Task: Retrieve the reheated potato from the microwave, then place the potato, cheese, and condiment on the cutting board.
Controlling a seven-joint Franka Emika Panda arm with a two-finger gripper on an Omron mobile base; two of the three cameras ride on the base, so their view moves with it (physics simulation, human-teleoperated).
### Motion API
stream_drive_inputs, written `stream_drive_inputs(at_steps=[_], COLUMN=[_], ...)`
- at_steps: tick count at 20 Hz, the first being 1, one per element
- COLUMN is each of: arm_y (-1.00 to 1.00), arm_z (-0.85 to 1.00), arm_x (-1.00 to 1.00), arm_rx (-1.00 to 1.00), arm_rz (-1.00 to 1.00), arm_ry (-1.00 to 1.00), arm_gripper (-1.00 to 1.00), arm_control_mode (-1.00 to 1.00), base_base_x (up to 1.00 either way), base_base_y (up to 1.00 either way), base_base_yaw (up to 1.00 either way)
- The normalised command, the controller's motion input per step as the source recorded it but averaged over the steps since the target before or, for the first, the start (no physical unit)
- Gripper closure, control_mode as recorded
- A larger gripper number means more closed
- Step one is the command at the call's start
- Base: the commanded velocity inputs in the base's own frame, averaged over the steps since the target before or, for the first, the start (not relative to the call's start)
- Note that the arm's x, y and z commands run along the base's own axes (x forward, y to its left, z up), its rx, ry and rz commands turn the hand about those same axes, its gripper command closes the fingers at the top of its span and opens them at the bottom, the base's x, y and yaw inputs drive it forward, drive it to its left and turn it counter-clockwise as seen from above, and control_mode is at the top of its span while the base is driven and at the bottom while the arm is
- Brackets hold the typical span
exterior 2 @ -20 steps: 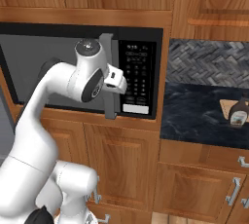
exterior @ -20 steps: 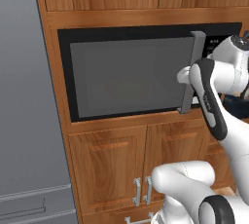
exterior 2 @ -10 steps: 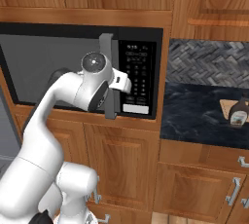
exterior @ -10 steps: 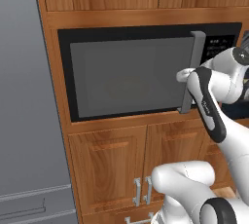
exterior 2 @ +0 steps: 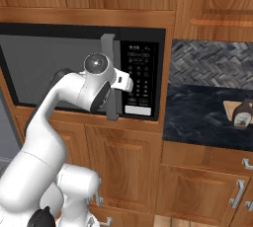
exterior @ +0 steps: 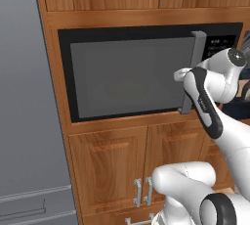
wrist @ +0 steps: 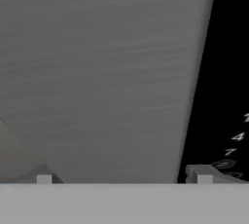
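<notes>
The tool [wrist: 124, 175] is spread wide around the grey vertical handle [exterior: 190, 72] of the closed black built-in microwave [exterior: 132, 77], apparently to pull it open.

arm: raised, elbow bent | wrist: level | end effector [wrist: 124, 177]: fingers spread wide, nothing held

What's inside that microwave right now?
You can't tell. The microwave is shut, and its grey glass door shows nothing behind it. The open gripper sits right at the door's vertical handle, so whatever lies within remains covered.
</notes>
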Motion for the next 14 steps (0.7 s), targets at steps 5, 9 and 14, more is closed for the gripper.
stream_drive_inputs(at_steps=[5, 9, 14], arm_y=[0.05, 0.12, 0.13], arm_z=[-0.09, -0.10, -0.01], arm_x=[0.38, 0.22, -0.16], arm_rx=[0.09, 0.19, 0.21], arm_rz=[0.00, 0.00, 0.00], arm_ry=[-0.03, 0.00, 0.00], arm_gripper=[1.00, 1.00, 1.00], arm_control_mode=[-1.00, -1.00, -1.00], base_base_x=[0.00, 0.00, 0.00], base_base_y=[0.00, 0.00, 0.00], base_base_yaw=[0.00, 0.00, 0.00])
